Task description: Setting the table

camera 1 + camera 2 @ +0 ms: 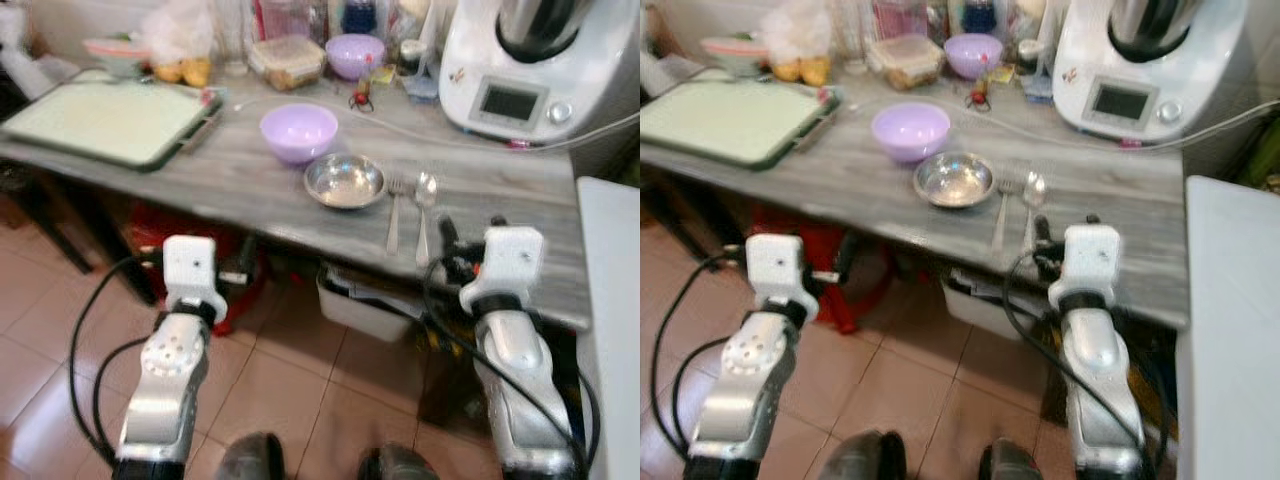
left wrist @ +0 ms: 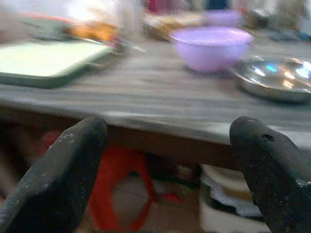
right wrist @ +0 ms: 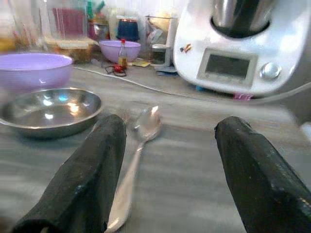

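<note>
Right gripper (image 3: 165,174) hovers low at the near edge of the grey table (image 1: 250,190), its two black fingers spread wide with nothing between them, and the spoon (image 1: 424,215) lies straight ahead of it. The spoon rests flat on the tabletop with its handle toward the robot and its bowl pointing away, so its long axis runs nearly along the gripper's own line of reach; in the right wrist view the handle passes just beside the inside of one finger (image 3: 82,184), off-centre in the gap. A fork (image 1: 393,225) lies parallel to the spoon, just beside it on the robot's left, and beyond that sits the steel bowl (image 1: 345,181), with the lilac bowl (image 1: 298,131) behind it. The right arm looks much the nearer to the cutlery. The left gripper (image 2: 165,174), likewise spread and empty, is held near the table edge well to the left. A grasp along the handle would probably need the fingers turned across it. Farther back stand a white kitchen machine (image 1: 520,70) and a green tray (image 1: 100,120).
</note>
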Tool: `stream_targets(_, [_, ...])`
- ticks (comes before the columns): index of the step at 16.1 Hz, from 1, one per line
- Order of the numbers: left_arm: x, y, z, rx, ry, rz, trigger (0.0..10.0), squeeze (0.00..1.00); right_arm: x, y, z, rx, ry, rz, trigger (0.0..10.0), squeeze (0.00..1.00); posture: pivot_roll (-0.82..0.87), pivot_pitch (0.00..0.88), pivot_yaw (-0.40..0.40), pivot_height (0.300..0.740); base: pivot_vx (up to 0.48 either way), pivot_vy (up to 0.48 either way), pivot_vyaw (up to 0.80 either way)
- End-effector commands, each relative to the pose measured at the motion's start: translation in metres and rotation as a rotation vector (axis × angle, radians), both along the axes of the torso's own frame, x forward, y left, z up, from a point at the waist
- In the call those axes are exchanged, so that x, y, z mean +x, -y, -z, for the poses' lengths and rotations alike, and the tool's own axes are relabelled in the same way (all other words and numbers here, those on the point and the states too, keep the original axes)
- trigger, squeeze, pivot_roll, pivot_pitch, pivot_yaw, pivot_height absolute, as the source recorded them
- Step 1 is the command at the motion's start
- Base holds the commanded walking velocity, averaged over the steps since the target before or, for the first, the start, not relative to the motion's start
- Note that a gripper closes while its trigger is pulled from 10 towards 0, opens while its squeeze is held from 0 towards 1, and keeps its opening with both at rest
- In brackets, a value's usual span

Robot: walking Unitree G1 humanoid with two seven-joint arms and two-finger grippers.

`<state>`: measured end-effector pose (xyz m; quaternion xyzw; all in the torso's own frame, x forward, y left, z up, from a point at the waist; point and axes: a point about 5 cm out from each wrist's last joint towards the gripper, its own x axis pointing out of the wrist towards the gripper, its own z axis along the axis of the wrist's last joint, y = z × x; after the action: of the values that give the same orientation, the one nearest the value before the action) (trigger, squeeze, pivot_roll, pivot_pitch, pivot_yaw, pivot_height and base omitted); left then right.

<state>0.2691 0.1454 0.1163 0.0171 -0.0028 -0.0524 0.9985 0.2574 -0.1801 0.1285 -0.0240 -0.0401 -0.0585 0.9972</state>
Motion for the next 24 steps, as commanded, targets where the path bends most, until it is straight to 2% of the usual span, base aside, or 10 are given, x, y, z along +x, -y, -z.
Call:
stream_targets(1, [-0.002, -0.005, 0.006, 0.009, -0.016, -0.013, 10.0, 0.0, 0.003, -0.001, 0.0, 0.012, 0.004, -0.02, 10.0, 0.0, -0.02, 0.0, 0.034, 0.74, -0.274, 0.0, 0.0])
stream_targets(3, [-0.004, -0.005, 0.008, 0.009, -0.021, -0.016, 10.0, 0.0, 0.002, -0.002, 0.001, -0.022, -0.004, -0.039, 10.0, 0.0, -0.03, 0.0, 0.028, 0.74, -0.274, 0.0, 0.0])
stream_targets(6, [-0.008, -0.004, 0.018, -0.007, -0.054, -0.019, 10.0, 0.0, 0.0, -0.008, 0.012, -0.005, -0.029, -0.049, 10.0, 0.0, -0.03, 0.0, 0.033, 0.74, -0.269, 0.0, 0.0])
stream_targets(10, [-0.002, 0.0, 0.013, -0.006, -0.027, -0.01, 10.0, 0.0, 0.006, -0.007, 0.003, 0.007, 0.008, -0.042, 10.0, 0.0, -0.03, 0.0, 0.037, 0.74, -0.263, 0.0, 0.0])
stream_targets(12, [0.0, 0.001, 0.01, -0.006, -0.015, 0.001, 10.0, 0.0, 0.008, -0.008, -0.001, -0.027, 0.025, -0.062, 10.0, 0.0, -0.03, 0.0, 0.035, 0.74, -0.253, 0.0, 0.0])
stream_targets(15, [-0.001, 0.004, 0.012, -0.006, -0.021, 0.029, 10.0, 0.0, 0.009, -0.006, -0.004, -0.045, 0.039, -0.086, 10.0, 0.0, -0.04, 0.0, 0.034, 0.74, 0.0, 0.0, 0.0])
stream_targets(17, [0.0, 0.005, 0.011, -0.008, -0.016, 0.033, 10.0, 0.0, 0.008, -0.006, -0.002, -0.02, 0.029, -0.081, 10.0, 0.0, -0.04, 0.0, 0.031, 0.74, 0.0, 0.0, 0.0])
stream_targets(24, [0.0, 0.007, 0.004, -0.035, 0.027, 0.072, 10.0, 0.0, 0.013, -0.006, -0.003, -0.008, 0.024, -0.087, 10.0, 0.0, -0.04, 0.01, 0.023, 0.74, 0.0, 0.0, -0.79])
